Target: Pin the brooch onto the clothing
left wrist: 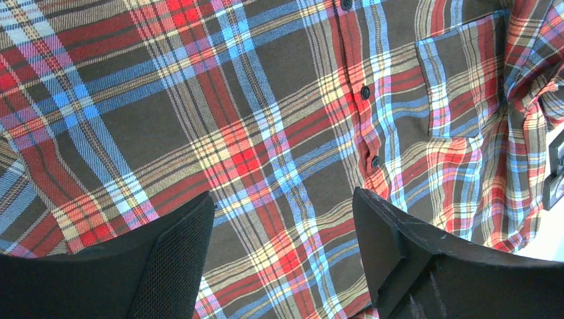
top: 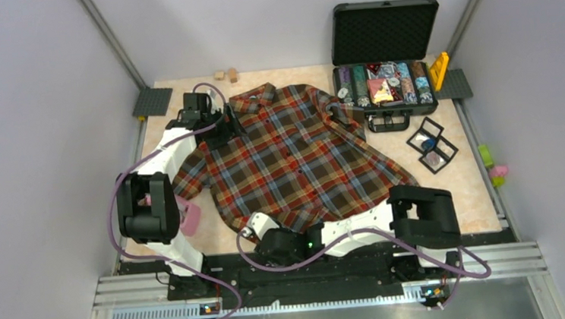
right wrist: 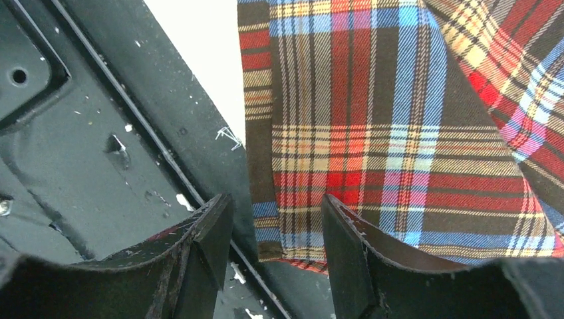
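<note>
- Top view: one plaid shirt [top: 294,155] lies flat on the surface [top: 465,191], collar at the far side, hem at the near edge, long axis running near to far with a slight tilt.
- We can't pick out the brooch for sure. It is in neither gripper and we see none on the shirt. One small bluish round piece [top: 428,145] sits in the two black square holders [top: 432,148] right of the shirt and may be it, but it is too small to tell.
- One open case [top: 384,83] with rows of small items stands far right, just beside the collar end.
- Left fingers [top: 220,130] are over the shirt's far-left shoulder, and right fingers [top: 250,232] are at the near hem, left of centre.
- Both are well apart from the holders. We judge the right arm the better placed, since its base is on that side.
- One pink block [top: 187,216] sits by the left arm, and two small wooden blocks [top: 225,75] sit at the far edge.
- Left wrist: left fingers [left wrist: 173,259] are spread wide with nothing between them, hovering over the plaid.
- One chest pocket [left wrist: 459,80] lies ahead and to the right of them, past the button strip. We count three buttons [left wrist: 364,92].
- Right wrist: right fingers [right wrist: 346,246] stand apart and grip nothing.
- The hem corner [right wrist: 273,249] shows in the gap beyond them, where the cloth overhangs the black base rail [right wrist: 100,133].
</note>
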